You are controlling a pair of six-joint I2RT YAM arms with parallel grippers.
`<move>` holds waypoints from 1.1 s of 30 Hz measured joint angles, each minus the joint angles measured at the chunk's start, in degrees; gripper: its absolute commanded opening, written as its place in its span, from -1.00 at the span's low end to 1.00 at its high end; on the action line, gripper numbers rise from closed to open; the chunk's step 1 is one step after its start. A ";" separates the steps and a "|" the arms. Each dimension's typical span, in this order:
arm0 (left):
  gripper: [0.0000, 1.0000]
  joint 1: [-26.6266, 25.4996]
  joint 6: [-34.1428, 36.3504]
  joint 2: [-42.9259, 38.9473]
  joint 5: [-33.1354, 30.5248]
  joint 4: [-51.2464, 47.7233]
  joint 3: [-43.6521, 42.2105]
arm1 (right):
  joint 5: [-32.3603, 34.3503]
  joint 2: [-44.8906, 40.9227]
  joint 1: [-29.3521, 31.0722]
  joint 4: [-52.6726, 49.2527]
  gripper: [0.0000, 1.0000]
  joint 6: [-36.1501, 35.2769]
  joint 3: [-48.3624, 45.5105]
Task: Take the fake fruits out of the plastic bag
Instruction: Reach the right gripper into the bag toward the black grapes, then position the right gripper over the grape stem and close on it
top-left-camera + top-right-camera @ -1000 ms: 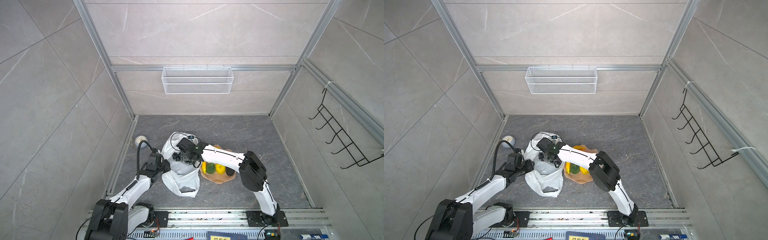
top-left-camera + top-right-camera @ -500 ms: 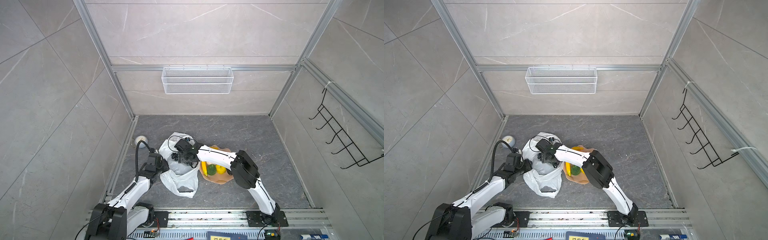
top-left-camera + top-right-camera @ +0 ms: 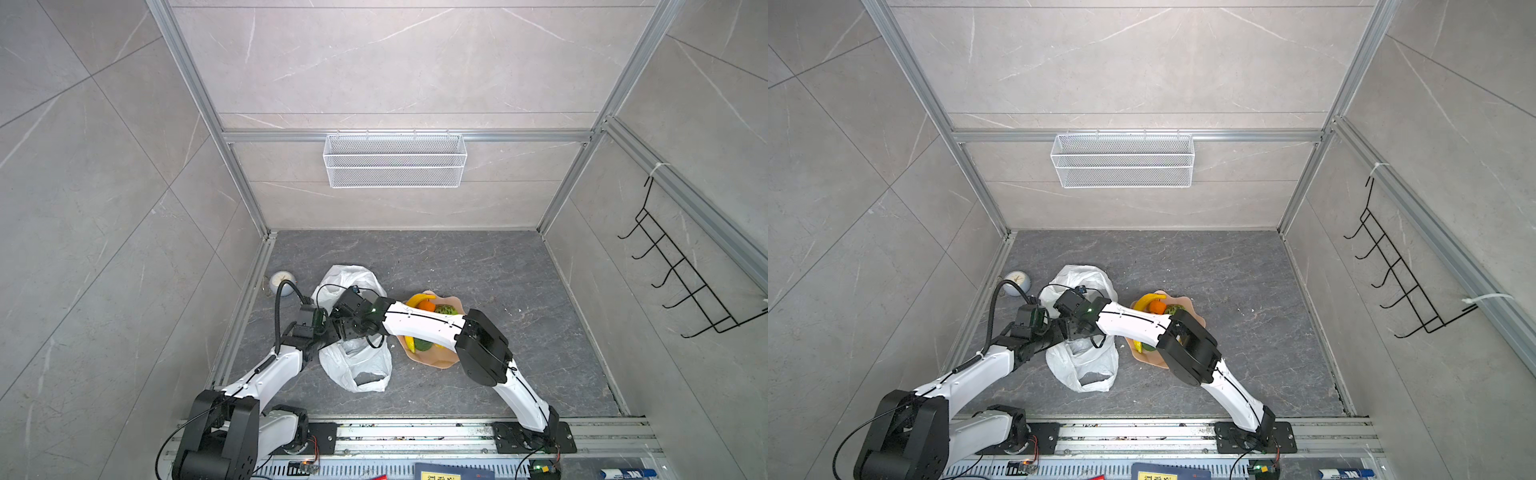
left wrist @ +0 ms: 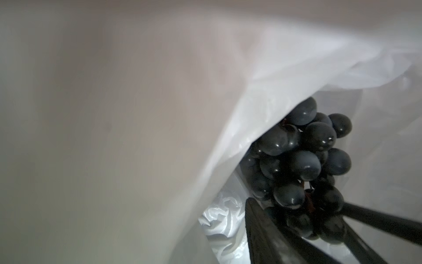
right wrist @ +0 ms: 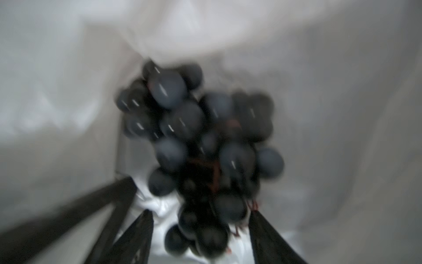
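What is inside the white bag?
A dark grape bunch lies inside the bag, clear in both wrist views. The crinkly white plastic covers everything around and beneath it, so whether any other fruit is in there cannot be seen.

A robotics lab test cell with the look of a tiled room corner. Boxed in on three sides by grey marble-look panels (image 3: 395,62) set into bare aluminium profiles (image 3: 407,136), over a dark stone-look floor (image 3: 457,257). A few household fittings: a white wire-mesh basket (image 3: 395,162) hung at 12 o'clock on the back wall, a black hook rack (image 3: 683,259) at 3 o'clock on the side wall. At 6 o'clock, along the open front, a slotted metal mounting rail (image 3: 415,432), with the left arm (image 3: 270,370) and the right arm (image 3: 424,326) bolted to it on black plates. Loose cables and small bare circuit boards (image 3: 305,466) beside the bases.
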 measured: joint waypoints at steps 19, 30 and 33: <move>-0.02 -0.04 -1.99 -1.42 -4.81 -2.51 1.05 | 6.86 -11.98 5.57 12.68 -0.40 6.23 -24.94; -0.02 -0.04 -2.05 -1.01 -5.01 -2.51 1.05 | 0.55 -13.29 0.72 18.10 -0.51 6.80 -24.79; -0.02 -0.04 -2.05 -1.03 -5.01 -2.51 1.05 | -0.13 -13.29 0.44 18.08 -0.54 6.75 -24.35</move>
